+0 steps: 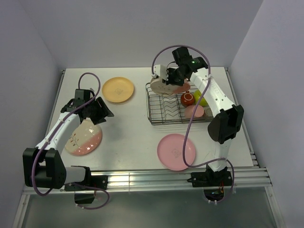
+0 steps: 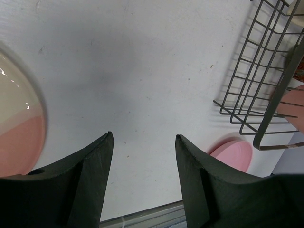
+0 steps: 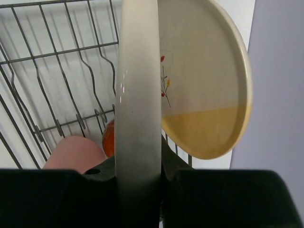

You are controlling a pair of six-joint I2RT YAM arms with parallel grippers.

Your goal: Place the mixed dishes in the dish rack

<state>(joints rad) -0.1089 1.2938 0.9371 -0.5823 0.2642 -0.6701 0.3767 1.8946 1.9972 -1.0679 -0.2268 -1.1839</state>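
The right gripper (image 3: 137,176), jaws clamped on the cream-and-pink plate (image 3: 204,95) held on edge over the left end of the dish rack (image 1: 164,122), should lower it straight between two divider prongs (image 1: 167,111) before releasing, while the left gripper (image 2: 144,137) hangs with jaws open above the worktop (image 1: 133,123).

The dish rack (image 1: 173,107) stood at the right of the worktop (image 1: 128,123), mug (image 1: 187,99), bowl (image 1: 200,99) and tumbler (image 1: 194,111) in its right end, the near plate (image 1: 176,151) before it, the far plate (image 1: 118,89) to its left

White arms (image 1: 61,126), black joints (image 1: 225,123), looping purple cables (image 1: 89,74).
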